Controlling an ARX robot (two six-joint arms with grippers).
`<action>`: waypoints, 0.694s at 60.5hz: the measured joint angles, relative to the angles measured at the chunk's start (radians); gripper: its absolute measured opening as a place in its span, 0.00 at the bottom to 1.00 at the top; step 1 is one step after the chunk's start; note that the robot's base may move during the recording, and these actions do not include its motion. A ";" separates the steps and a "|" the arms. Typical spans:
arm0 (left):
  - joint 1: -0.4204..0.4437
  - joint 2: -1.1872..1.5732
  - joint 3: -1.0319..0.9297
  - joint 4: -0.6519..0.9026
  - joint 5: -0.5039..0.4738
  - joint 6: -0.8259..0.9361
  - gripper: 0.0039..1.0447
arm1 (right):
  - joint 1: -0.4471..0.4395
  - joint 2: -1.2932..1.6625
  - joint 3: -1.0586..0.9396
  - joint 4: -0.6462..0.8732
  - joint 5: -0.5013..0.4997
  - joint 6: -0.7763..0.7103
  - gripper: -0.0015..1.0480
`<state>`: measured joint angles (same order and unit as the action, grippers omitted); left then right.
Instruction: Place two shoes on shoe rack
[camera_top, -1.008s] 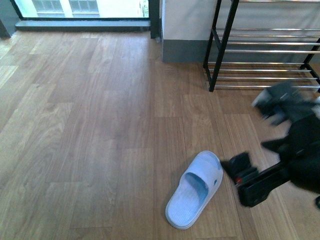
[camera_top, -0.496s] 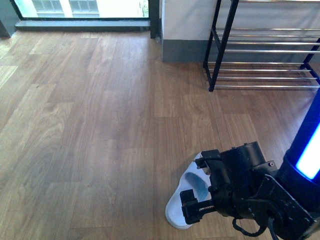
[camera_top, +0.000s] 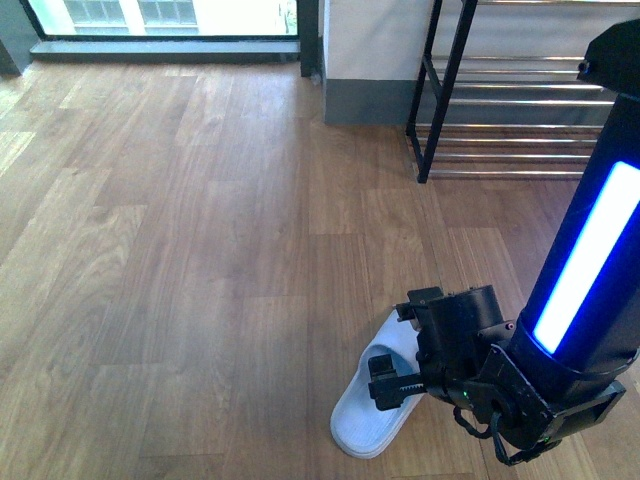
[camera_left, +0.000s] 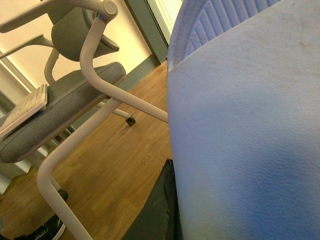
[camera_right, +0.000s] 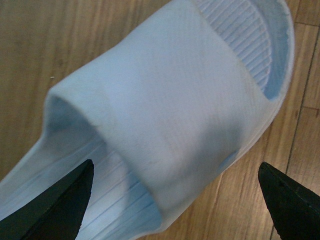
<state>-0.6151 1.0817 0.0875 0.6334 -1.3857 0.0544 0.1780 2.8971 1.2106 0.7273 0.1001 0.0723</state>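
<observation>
The shoes here are light blue slippers. One slipper (camera_top: 362, 425) lies on the wood floor near the front, partly hidden by my right arm. My right gripper (camera_top: 388, 384) hangs just above it, open. In the right wrist view its two dark fingertips (camera_right: 62, 205) stand either side of the slipper's strap (camera_right: 165, 125), with my right gripper (camera_right: 175, 205) not touching it. The other slipper (camera_left: 240, 125) fills the left wrist view, and my left gripper (camera_left: 210, 220) is shut on it, with one dark finger (camera_left: 157, 210) flat against its side. The shoe rack (camera_top: 500, 173) stands at the back right, its shown tiers bare.
A grey office chair with a white frame (camera_left: 75, 95) shows behind the held slipper in the left wrist view. A grey-based wall column (camera_top: 365, 70) stands left of the rack. A window (camera_top: 160, 15) runs along the far wall.
My right arm has swung in from the right and come down over the slipper on the floor. Its open jaws now straddle the strap. The slipper has stayed where it was.
</observation>
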 joint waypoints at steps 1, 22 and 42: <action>0.000 0.000 0.000 0.000 0.000 0.000 0.02 | -0.001 0.005 0.004 0.002 0.005 -0.002 0.91; 0.000 0.000 0.000 0.000 0.000 0.000 0.02 | -0.056 0.069 0.033 0.093 0.067 -0.050 0.46; 0.000 0.000 0.000 0.000 0.000 0.000 0.02 | -0.186 0.031 -0.064 0.209 0.048 -0.223 0.02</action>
<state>-0.6151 1.0817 0.0875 0.6334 -1.3857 0.0547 -0.0082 2.9276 1.1469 0.9367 0.1478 -0.1505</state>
